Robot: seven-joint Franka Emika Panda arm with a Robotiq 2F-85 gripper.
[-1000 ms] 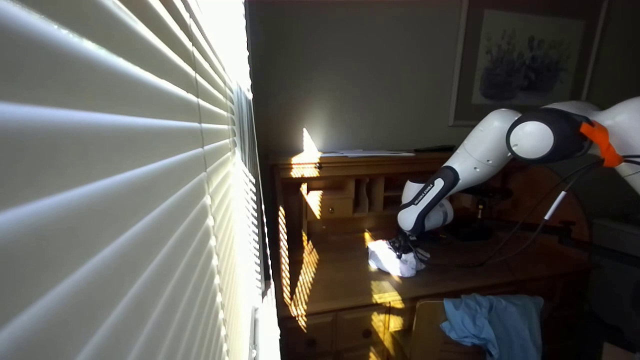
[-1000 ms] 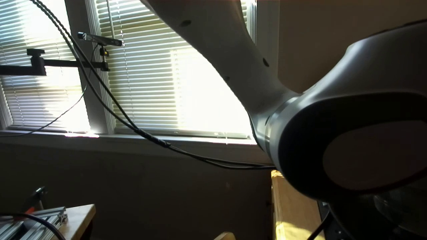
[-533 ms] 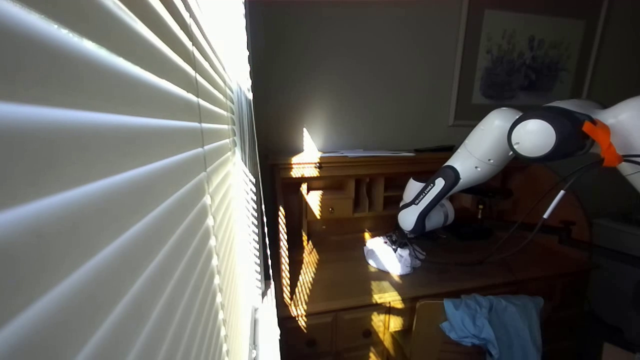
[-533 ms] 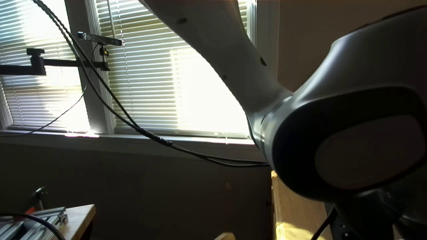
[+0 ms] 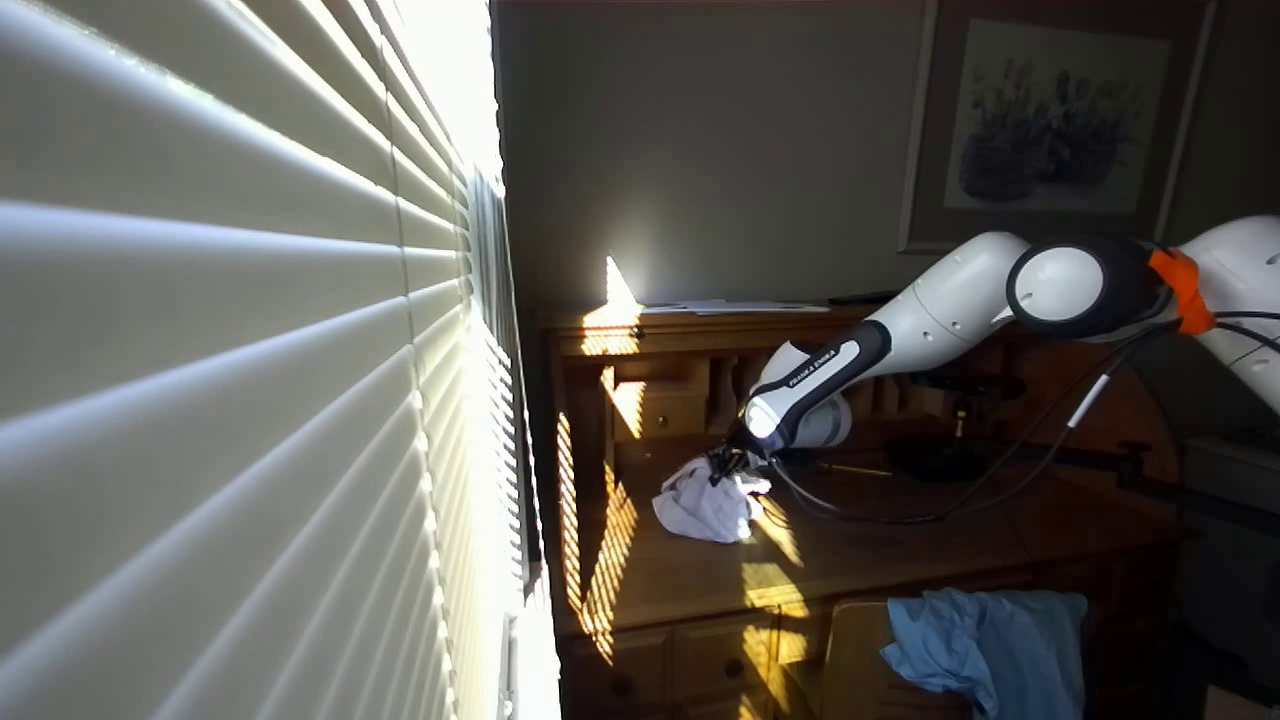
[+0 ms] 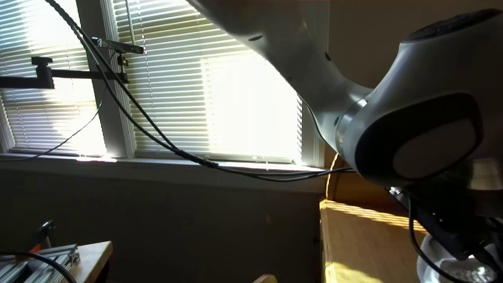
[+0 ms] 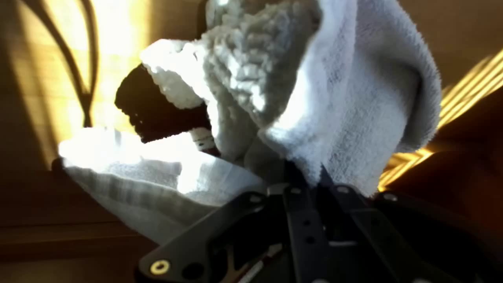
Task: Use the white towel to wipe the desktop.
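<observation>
The white towel (image 5: 700,512) is bunched up on the left part of the wooden desktop (image 5: 850,550) in an exterior view. My gripper (image 5: 728,464) is above it with the jaws closed on its upper folds. In the wrist view the gripper (image 7: 312,177) comes in from the bottom, and a fold of the towel (image 7: 369,94) is pinched between the fingertips. The rest of the towel spreads loosely to both sides. In an exterior view the desktop (image 6: 365,239) shows at lower right, with part of the towel (image 6: 426,251) under the gripper; the fingertips are hidden there.
A hutch with small drawers (image 5: 672,414) stands at the back of the desk. Window blinds (image 5: 250,380) are to the left. A chair with a blue cloth (image 5: 1000,640) is at the front. A cable (image 5: 900,519) hangs from the arm over the desk. A dark stand (image 5: 940,462) stands further right.
The arm and towel have moved left across the desktop, toward the window, mostly in the last half second. The wrist is tilted more and the towel looks more drawn up.
</observation>
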